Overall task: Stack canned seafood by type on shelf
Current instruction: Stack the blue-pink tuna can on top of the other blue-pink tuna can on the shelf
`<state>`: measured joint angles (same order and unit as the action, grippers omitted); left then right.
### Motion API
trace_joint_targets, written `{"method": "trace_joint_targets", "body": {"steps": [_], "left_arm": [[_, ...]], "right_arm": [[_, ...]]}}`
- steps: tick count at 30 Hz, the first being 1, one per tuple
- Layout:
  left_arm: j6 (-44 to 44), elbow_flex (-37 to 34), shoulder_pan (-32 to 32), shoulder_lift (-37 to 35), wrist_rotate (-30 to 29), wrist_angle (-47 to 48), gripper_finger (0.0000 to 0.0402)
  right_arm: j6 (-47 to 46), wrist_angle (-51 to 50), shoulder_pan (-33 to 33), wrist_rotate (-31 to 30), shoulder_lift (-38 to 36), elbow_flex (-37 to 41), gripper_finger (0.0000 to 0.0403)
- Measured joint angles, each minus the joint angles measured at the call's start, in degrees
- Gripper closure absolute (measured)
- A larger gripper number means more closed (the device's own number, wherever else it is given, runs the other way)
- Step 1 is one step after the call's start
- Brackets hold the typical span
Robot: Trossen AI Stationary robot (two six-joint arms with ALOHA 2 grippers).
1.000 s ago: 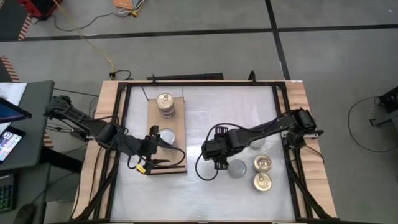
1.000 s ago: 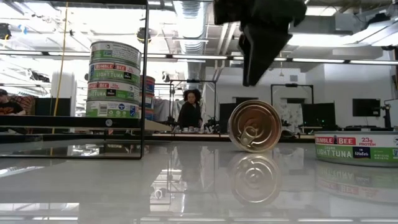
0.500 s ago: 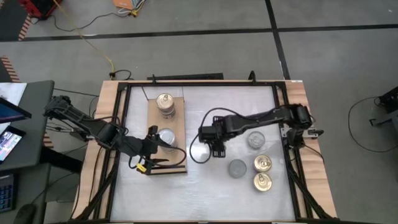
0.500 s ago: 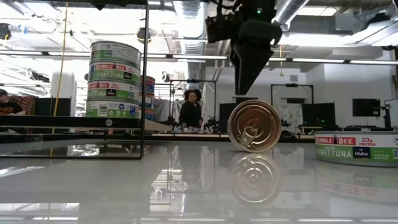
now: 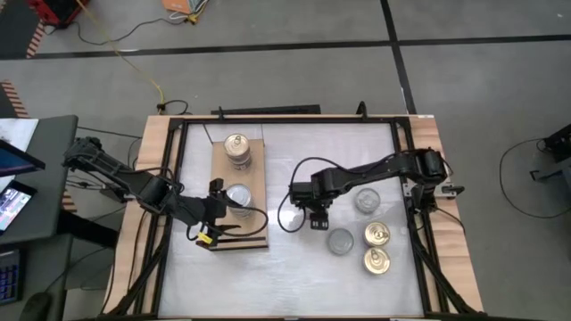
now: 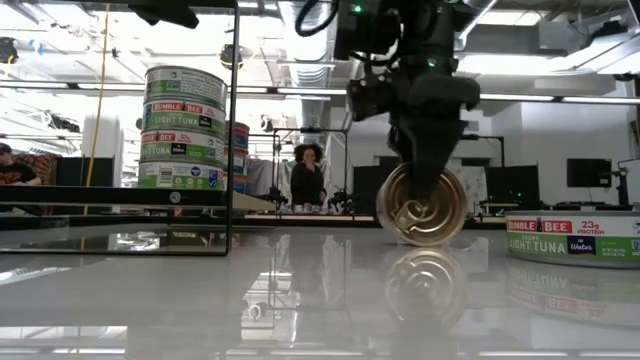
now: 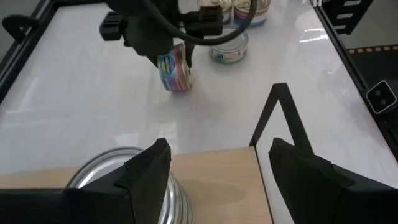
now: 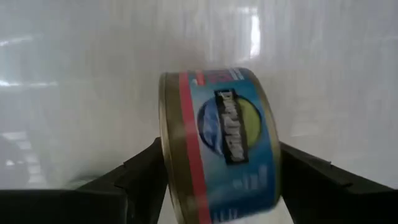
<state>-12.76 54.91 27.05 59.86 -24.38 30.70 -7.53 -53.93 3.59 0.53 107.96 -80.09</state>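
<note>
While a gold-topped tin point(image 6: 423, 205) stands on its edge on the white table point(image 5: 285, 267), the right gripper point(image 8: 211, 186) hangs over it with its fingers spread apart on either side, and whether they press on the tin cannot be told. Seen from the right wrist, the tin shows a blue and red label around its curved side. It looks small, stiff and fairly heavy for its size, with smooth metal that could slip; balanced on its rim it may roll, so the flat lid and base seem the safest places to squeeze. Just beyond it on the table lie four more tins: a grey-topped one point(image 5: 340, 240), another grey-topped one point(image 5: 366, 201), and two gold-topped ones point(image 5: 376, 235) and point(image 5: 376, 260) near the right rail. To the left sits the shelf point(image 5: 254, 178), a tan wooden board. On it a silver-topped stack point(image 5: 237, 195) rests beside the left gripper point(image 7: 217, 165), whose fingers stand apart and hold nothing. Farther back on the shelf is a gold-topped stack point(image 5: 236, 145), and the level view shows a tall pile of labelled tins point(image 6: 185, 128) on the shelf. A person point(image 6: 305, 178) shows in the room beyond.
</note>
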Motion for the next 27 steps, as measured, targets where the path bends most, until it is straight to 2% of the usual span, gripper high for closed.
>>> {"method": "trace_joint_targets", "body": {"steps": [6,11,14,18,22,25,27], "left_arm": [[3.5,0.0,0.0,0.1,-1.4,-0.1,0.0141],[7.8,0.0,-0.4,0.2,-2.7,-0.2,0.0141],[11.4,0.0,-0.9,0.2,-5.5,-0.2,0.0141],[18.5,0.0,-1.0,0.1,-13.4,-1.1,0.0141],[28.0,0.0,-1.0,0.1,-28.1,-2.3,0.0141],[33.9,0.0,-1.4,0.1,-37.3,-2.3,0.0141],[37.4,0.0,-2.2,0.1,-37.3,-2.2,0.0141]], "right_arm": [[0.1,3.0,1.5,-0.5,0.0,3.3,0.0126],[1.7,4.2,1.0,-0.6,-0.7,3.3,0.0194],[3.4,5.3,-0.1,-0.6,-1.4,3.4,0.02],[7.8,6.1,-2.8,-0.6,-4.9,3.4,0.02],[9.6,10.4,-8.1,0.0,-10.9,3.4,0.02],[7.4,19.1,-12.8,5.2,-14.7,3.4,0.02],[2.7,26.6,-15.8,9.6,-16.1,3.3,0.02]]}}
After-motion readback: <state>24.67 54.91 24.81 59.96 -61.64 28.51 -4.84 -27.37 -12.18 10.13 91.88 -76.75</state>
